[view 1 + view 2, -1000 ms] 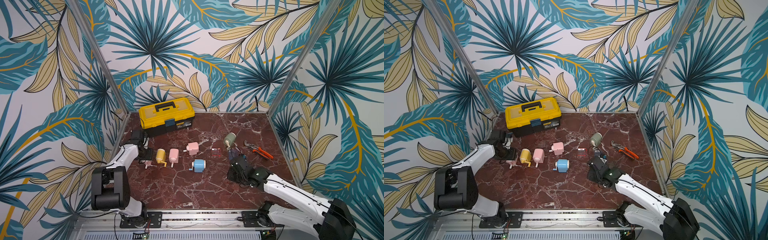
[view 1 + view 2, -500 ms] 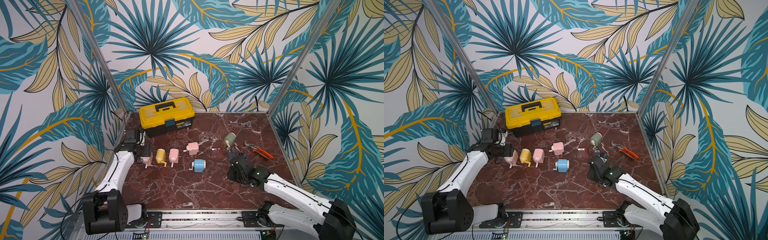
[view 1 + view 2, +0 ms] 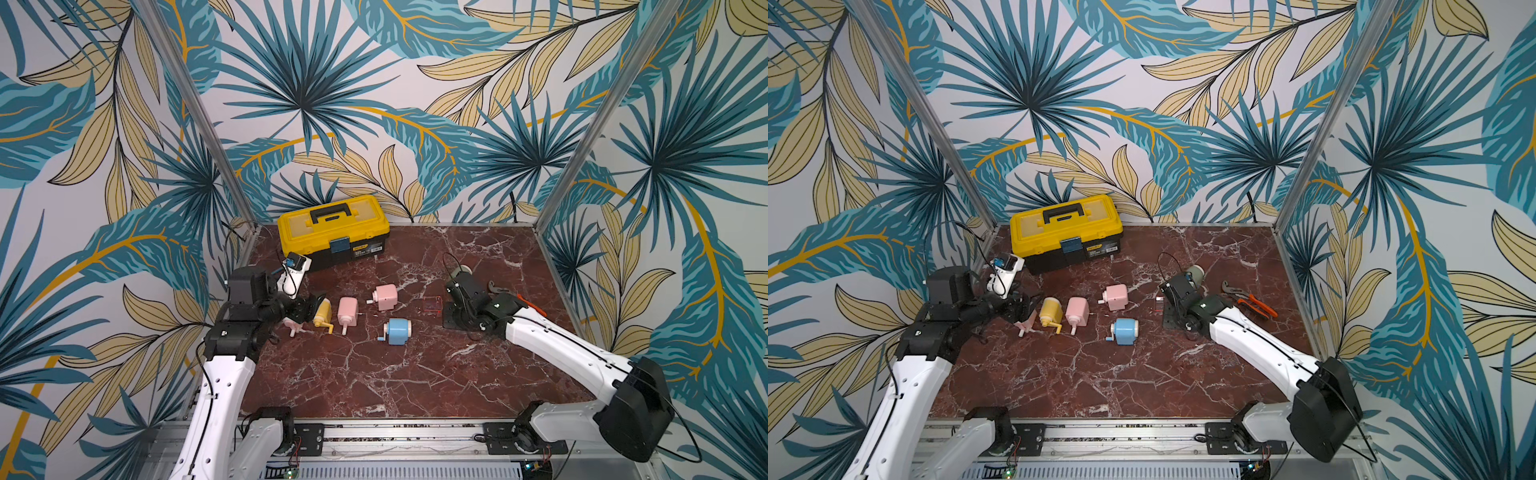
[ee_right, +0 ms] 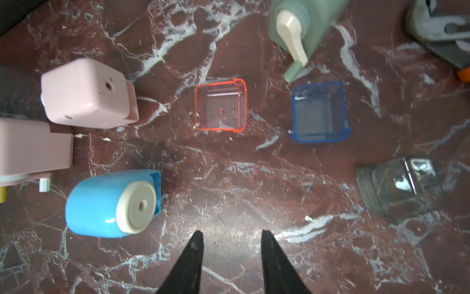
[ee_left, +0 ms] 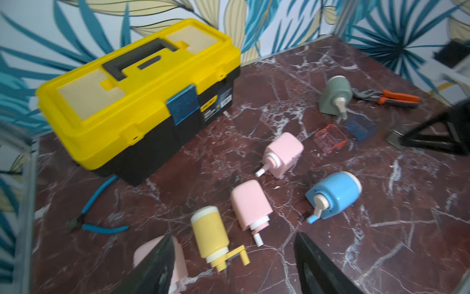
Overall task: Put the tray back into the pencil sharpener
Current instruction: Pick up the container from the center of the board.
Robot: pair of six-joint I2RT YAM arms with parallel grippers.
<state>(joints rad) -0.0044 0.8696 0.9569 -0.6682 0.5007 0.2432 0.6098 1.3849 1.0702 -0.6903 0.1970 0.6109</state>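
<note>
Red clear plastic marks the tray (image 4: 220, 105) nearest our right hand (image 4: 231, 233). It lies open side up on the table (image 4: 229, 178), between the square pink sharpener (image 4: 87, 94) and a blue tray (image 4: 319, 112), touching neither. A smoky grey tray (image 4: 401, 189) lies farther out on the blue tray's side.

None of the three sits in a sharpener, so we judge the task barely begun. Picking a tray up, lining it up with its slot and sliding it home are all left. We cannot tell for certain which tray belongs to which body. By colour, the blue one may suit the blue sharpener (image 4: 112, 203), which lies on its side.

Our right hand hovers over bare table short of the red tray, jaws apart and empty. Our left hand (image 5: 234, 238) is released too, jaws wide, high above the yellow sharpener (image 5: 209, 234). A small pink sharpener (image 5: 162, 254) is on the table, well below the fingers.

The red tray has free table all round. The green sharpener (image 4: 300, 28) crowds the blue tray with its crank. The yellow toolbox (image 5: 137, 84), blue-handled cutters (image 5: 101, 219) and orange-handled pliers (image 5: 391, 98) lie well apart and block nothing.
</note>
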